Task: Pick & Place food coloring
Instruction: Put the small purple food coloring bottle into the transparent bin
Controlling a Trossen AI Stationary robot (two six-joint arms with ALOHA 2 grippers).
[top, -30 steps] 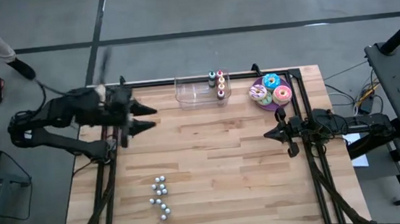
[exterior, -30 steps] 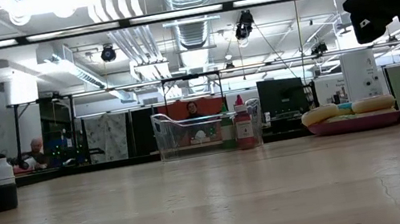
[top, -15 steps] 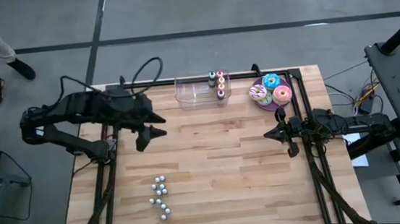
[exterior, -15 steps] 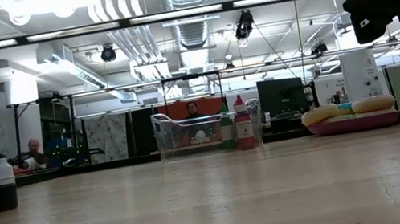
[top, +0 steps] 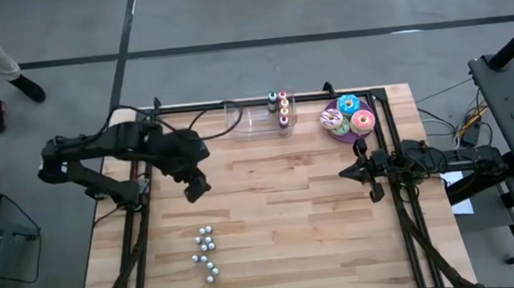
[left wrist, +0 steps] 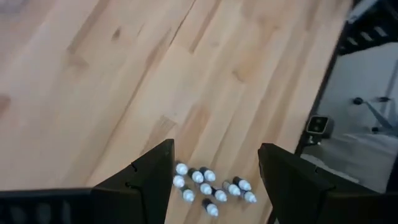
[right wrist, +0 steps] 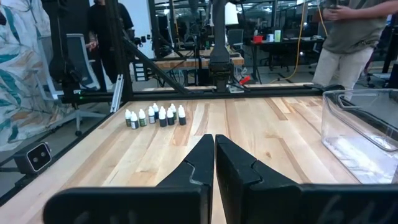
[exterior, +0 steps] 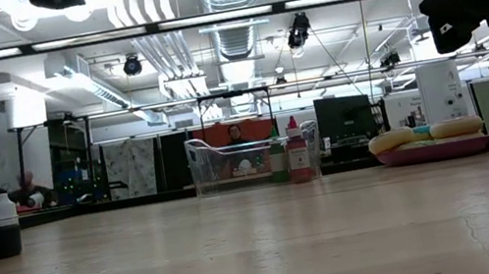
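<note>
text: none legible | labels: on the food coloring bottles, too small to read | signs: none

The left gripper (top: 195, 189) hovers with jaws apart; the right gripper (top: 345, 171) (jaws closed) waits.

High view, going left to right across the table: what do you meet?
Left gripper → cluster of small dark bottles with white caps → clear plastic bin → upright food coloring bottles with coloured caps → plate of frosted doughnuts → right gripper.
</note>
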